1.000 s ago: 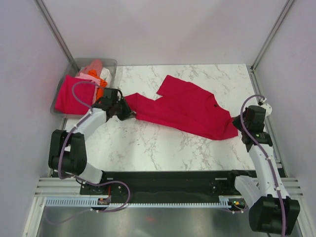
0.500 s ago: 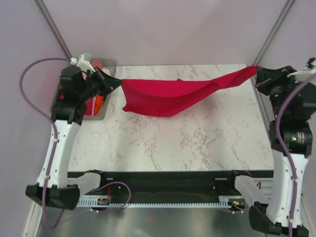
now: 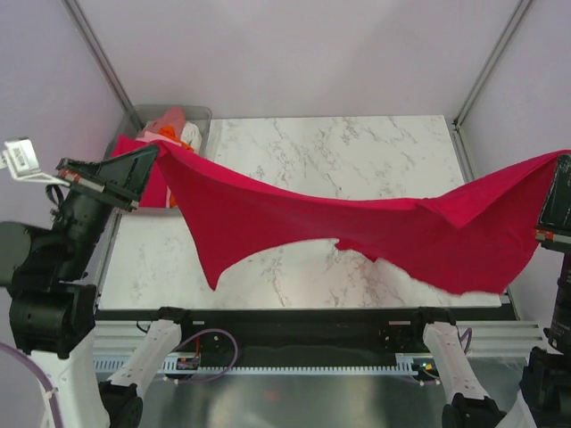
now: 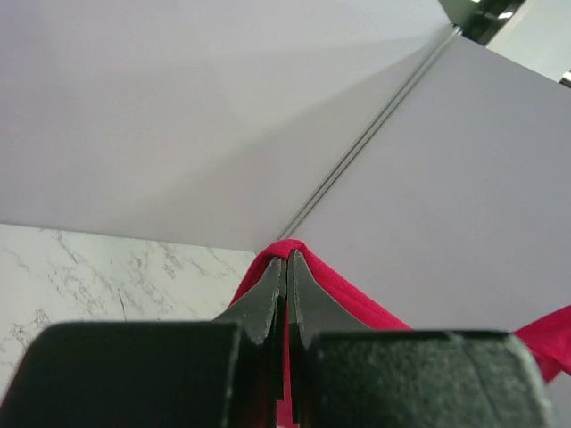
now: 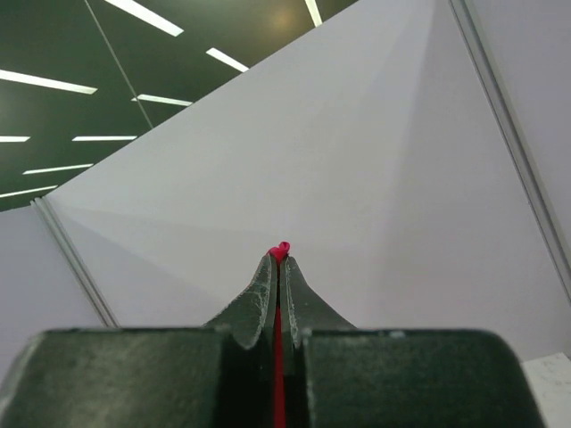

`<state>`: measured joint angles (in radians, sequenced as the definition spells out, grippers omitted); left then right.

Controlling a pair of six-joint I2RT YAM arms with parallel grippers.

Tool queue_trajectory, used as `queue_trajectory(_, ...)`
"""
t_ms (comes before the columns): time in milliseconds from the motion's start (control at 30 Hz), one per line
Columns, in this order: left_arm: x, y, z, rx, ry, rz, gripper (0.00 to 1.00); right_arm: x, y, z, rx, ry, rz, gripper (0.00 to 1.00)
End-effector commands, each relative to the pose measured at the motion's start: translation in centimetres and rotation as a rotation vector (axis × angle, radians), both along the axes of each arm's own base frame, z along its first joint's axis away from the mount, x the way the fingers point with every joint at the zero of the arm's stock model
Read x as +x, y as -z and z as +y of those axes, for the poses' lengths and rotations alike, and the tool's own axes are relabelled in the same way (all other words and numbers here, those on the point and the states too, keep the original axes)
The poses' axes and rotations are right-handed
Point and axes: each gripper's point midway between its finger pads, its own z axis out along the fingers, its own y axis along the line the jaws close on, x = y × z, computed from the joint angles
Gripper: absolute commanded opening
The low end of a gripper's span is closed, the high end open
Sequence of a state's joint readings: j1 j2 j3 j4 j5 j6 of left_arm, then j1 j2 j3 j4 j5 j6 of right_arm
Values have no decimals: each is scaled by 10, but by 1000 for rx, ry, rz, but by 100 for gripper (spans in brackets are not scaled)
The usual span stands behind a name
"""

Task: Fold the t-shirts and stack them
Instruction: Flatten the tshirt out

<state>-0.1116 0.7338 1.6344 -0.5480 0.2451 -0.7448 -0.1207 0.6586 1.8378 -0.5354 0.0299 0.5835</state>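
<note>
The crimson red t-shirt hangs in the air over the table, stretched from left to right and sagging in the middle. My left gripper is shut on its left corner, raised high beside the bin. At the right edge of the top view my right gripper is shut on the other corner. In the left wrist view the left gripper pinches a fold of red cloth. A small red tip pokes out of the closed right gripper. More t-shirts, orange and pale pink, lie in the bin.
The clear grey bin stands at the table's back left, with a magenta-pink shirt draped over its near side. The white marble table lies below the shirt. Pale enclosure walls and metal posts close in the sides.
Both arms have risen and drawn toward the near edge, lifting the red shirt off the table. It now hangs stretched wide between the two grippers.
</note>
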Motion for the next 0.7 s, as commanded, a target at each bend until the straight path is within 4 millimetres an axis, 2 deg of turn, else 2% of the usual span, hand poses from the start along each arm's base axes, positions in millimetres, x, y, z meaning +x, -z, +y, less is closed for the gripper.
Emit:
queue_trajectory(0, 80, 55, -9, -22, 5, 266, 2, 77, 30, -11, 46, 2, 191, 0)
queue_trajectory(33, 102, 72, -11, -23, 3, 330, 2, 109, 50, -13, 56, -9, 271, 0)
queue_trajectory(67, 113, 84, -11, -37, -7, 372, 2, 126, 63, -14, 70, -18, 319, 0)
queue_trajectory(100, 128, 108, -11, -36, -16, 434, 2, 143, 76, -15, 89, -28, 358, 0)
queue_trajectory(133, 146, 120, -13, -38, -23, 459, 2, 175, 106, -16, 104, -42, 445, 0)
queue_trajectory(167, 157, 132, -12, -44, -34, 485, 2, 191, 119, -17, 113, -50, 478, 0)
queue_trajectory(200, 169, 148, -13, -44, -40, 521, 2, 205, 124, -13, 109, -80, 485, 0)
queue_trajectory(233, 187, 157, -14, -43, -44, 540, 2, 230, 142, -14, 118, -92, 541, 0)
queue_trajectory(267, 198, 165, -14, -40, -49, 560, 2, 241, 145, -13, 116, -103, 554, 0)
queue_trajectory(300, 205, 155, -15, -40, -49, 545, 2, 248, 136, -13, 112, -104, 543, 0)
queue_trajectory(333, 213, 152, -16, -38, -51, 544, 2, 269, 142, -16, 108, -102, 576, 0)
queue_trajectory(367, 231, 160, -17, -24, -51, 571, 2, 278, 138, -17, 108, -105, 578, 0)
queue_trajectory(400, 235, 132, -16, -30, -47, 512, 2, 279, 112, -16, 96, -108, 530, 0)
queue_trajectory(433, 244, 124, -15, -34, -48, 501, 2, 302, 116, -18, 102, -113, 554, 0)
queue_trajectory(467, 259, 124, -18, -40, -31, 514, 2, 308, 106, -17, 101, -127, 540, 0)
queue_trajectory(500, 262, 90, -15, -54, -25, 443, 2, 303, 72, -15, 90, -133, 467, 0)
queue_trajectory(533, 267, 78, -16, -60, -12, 422, 2, 323, 74, -17, 99, -137, 482, 0)
queue_trajectory(567, 269, 67, -19, -69, 15, 409, 2, 329, 65, -17, 102, -144, 468, 0)
queue_trajectory(600, 281, 49, -20, -77, 26, 374, 2, 320, 33, -12, 84, -166, 393, 0)
queue_trajectory(633, 284, 41, -21, -81, 39, 357, 2, 338, 36, -12, 84, -179, 405, 0)
queue_trajectory(667, 288, 37, -25, -83, 62, 349, 2, 340, 29, -9, 72, -199, 388, 0)
